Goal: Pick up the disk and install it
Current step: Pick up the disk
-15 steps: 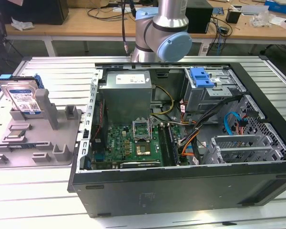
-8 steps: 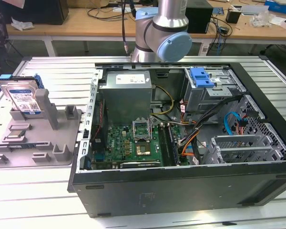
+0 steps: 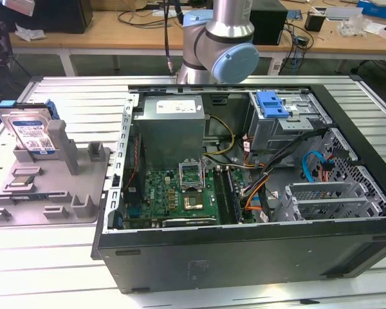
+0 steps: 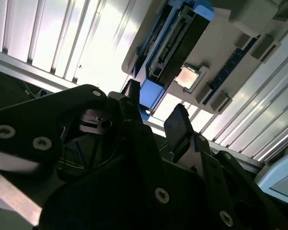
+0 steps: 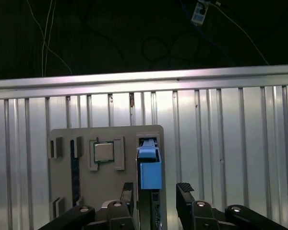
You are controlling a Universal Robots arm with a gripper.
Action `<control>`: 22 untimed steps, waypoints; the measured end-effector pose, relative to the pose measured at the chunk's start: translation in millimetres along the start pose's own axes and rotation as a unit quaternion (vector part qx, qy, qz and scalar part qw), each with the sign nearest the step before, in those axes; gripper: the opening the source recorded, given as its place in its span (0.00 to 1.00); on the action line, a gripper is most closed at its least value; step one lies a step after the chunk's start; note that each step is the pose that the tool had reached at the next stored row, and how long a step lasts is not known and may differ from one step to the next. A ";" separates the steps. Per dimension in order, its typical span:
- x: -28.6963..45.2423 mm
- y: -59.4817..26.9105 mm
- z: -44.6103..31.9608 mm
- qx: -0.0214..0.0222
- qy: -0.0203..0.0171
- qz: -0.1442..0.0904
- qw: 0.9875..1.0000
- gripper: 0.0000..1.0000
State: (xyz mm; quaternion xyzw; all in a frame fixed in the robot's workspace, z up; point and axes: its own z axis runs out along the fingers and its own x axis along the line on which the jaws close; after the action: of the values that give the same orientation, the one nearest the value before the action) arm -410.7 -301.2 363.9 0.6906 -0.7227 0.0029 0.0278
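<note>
The disk (image 3: 31, 131) stands on edge in a slot at the far end of a grey fixture (image 3: 58, 199), on the exterior view's left. It is silver with a white-and-blue label and a blue carrier rail. In the first wrist view I see the disk (image 5: 149, 170) edge-on, its blue rail beyond the two black fingers (image 5: 127, 192). My gripper (image 5: 156, 192) is open and still clear of the disk. The second wrist view shows the gripper (image 4: 154, 109) close to the disk (image 4: 175, 40), a blue corner beyond its fingers.
An open computer case (image 3: 244, 248) lies on the slatted metal table (image 3: 347, 84), with a motherboard, cables and a drive bay holding a blue bracket (image 3: 273, 104). A processor chip (image 5: 103, 152) sits in the fixture beside the disk. Workbenches stand behind.
</note>
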 end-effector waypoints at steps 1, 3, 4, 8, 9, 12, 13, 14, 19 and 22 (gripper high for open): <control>0.0 0.2 0.8 0.000 0.000 0.000 1.000 0.48; -0.1 0.8 2.8 0.000 0.000 0.002 1.000 0.48; -0.1 1.0 3.7 0.000 0.000 0.002 1.000 0.48; -0.3 1.0 7.0 0.000 0.000 0.003 1.000 0.48; -0.3 0.9 7.6 0.000 0.000 0.003 1.000 0.48; -0.3 1.0 7.8 0.000 0.000 0.003 1.000 0.48; -0.3 0.9 7.8 0.000 0.000 0.003 1.000 0.48; -0.3 0.9 7.8 0.000 0.000 0.003 1.000 0.48; -0.2 0.9 9.8 0.000 0.000 0.003 1.000 0.48; 0.2 0.8 11.6 0.000 0.000 0.003 1.000 0.48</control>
State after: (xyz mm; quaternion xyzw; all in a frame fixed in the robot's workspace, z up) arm -411.9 -301.8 352.3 0.6884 -0.7248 0.0027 0.0279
